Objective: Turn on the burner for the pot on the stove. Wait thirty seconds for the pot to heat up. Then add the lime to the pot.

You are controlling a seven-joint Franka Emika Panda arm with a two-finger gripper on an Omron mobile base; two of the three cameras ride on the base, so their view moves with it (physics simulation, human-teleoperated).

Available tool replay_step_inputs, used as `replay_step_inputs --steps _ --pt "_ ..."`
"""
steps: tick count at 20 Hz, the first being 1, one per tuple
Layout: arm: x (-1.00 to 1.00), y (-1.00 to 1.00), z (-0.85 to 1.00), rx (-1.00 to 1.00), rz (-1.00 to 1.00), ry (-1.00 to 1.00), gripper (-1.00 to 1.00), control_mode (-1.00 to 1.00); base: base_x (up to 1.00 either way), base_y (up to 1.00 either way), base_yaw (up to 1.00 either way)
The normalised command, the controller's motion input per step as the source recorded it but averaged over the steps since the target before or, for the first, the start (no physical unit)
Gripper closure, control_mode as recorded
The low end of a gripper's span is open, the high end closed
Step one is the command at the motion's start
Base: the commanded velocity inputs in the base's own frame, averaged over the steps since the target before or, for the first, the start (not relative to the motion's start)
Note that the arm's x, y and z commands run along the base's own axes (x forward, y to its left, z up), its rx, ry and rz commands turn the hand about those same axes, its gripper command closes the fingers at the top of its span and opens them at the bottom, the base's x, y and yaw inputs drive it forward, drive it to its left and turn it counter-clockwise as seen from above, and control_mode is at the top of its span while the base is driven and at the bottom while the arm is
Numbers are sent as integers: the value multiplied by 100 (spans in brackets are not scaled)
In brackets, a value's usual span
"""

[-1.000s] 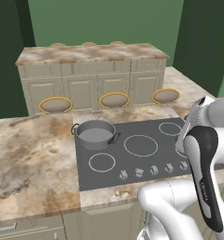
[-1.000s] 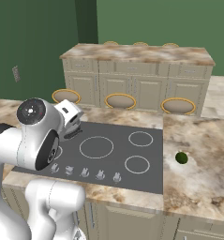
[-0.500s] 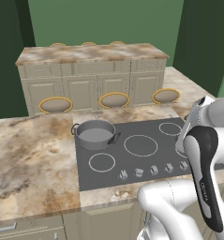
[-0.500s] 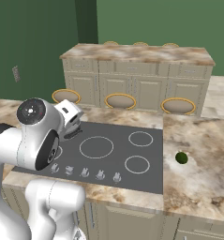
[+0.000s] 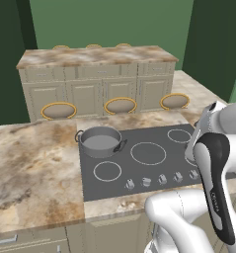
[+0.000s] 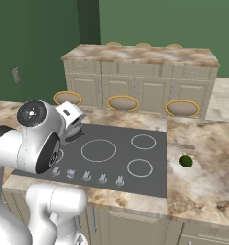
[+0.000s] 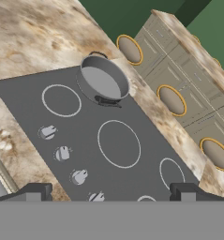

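On the marble surface (image 6: 202,182) right of the stove (image 6: 111,158), the lime (image 6: 185,161) was seen; small, firm and likely rollable, it was judged best pinched across its middle. The gripper (image 7: 111,194) was held wide open above the knobs (image 7: 62,153), nothing gripped.

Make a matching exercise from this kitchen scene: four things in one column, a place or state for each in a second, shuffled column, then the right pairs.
Things:
1. pot
2. lime
3. knobs
4. hand

Places or states:
A. on the marble counter, off the stove's right edge
B. open, above the stove, holding nothing
C. on the stove's back left ring
D. in a row along the stove's front edge

Pairs: 1-C, 2-A, 3-D, 4-B
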Motion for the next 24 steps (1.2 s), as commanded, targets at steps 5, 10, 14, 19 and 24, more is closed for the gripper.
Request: replay_step_inputs --steps 5,10,14,19,24 --pt "0 0 0 0 0 0 -100 -100 0 0 0" --pt "0 0 0 0 0 0 -100 -100 0 0 0" --pt "0 0 0 0 0 0 -100 -100 0 0 0" --pt "0 0 0 0 0 0 -100 -100 0 0 0" --pt "0 0 0 0 0 0 -100 -100 0 0 0"
